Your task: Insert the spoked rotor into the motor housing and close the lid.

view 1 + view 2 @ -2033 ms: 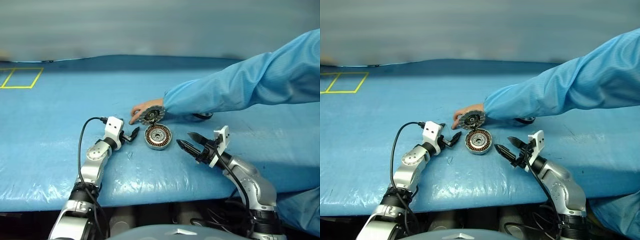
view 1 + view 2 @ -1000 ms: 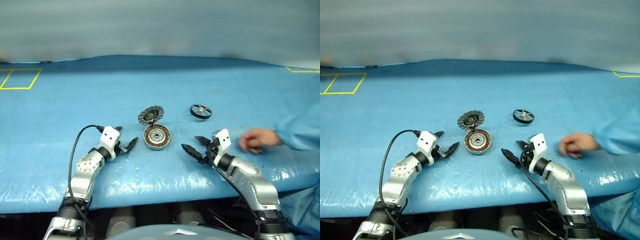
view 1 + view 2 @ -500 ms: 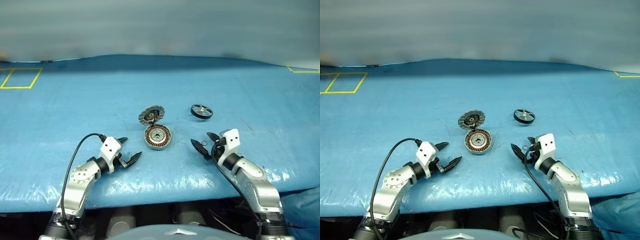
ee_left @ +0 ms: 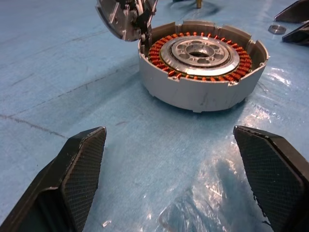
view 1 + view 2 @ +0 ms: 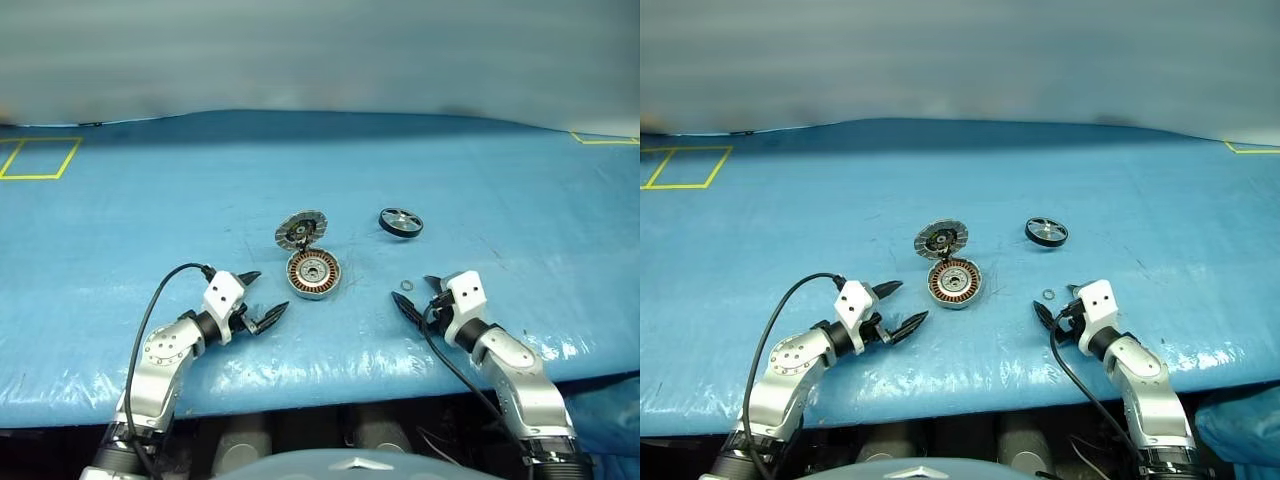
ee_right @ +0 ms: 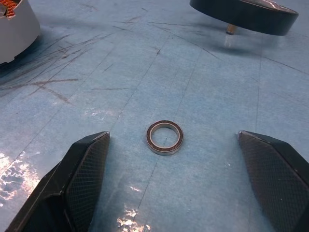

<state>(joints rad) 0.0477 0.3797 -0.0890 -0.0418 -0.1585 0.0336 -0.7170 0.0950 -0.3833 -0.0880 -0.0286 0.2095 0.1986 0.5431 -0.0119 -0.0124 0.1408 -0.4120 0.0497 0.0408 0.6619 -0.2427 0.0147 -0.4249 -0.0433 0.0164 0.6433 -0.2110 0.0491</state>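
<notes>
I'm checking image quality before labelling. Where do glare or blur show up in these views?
Left eye view: white glare along the near edge of the blue table cover; the far background is blurred. Left wrist view: the motor housing is sharp, with sheen on the cover nearby. Right wrist view: bright glints beside the small ring.

Motor parts spread on the table [image 5: 120,220]

The housing [image 5: 314,273] sits centre, its lid [image 5: 301,230] tilted up just behind it. The rotor [image 5: 401,221] lies well to the right and further back. A small ring [image 5: 406,290] lies right of the housing, nearer the front edge.
</notes>
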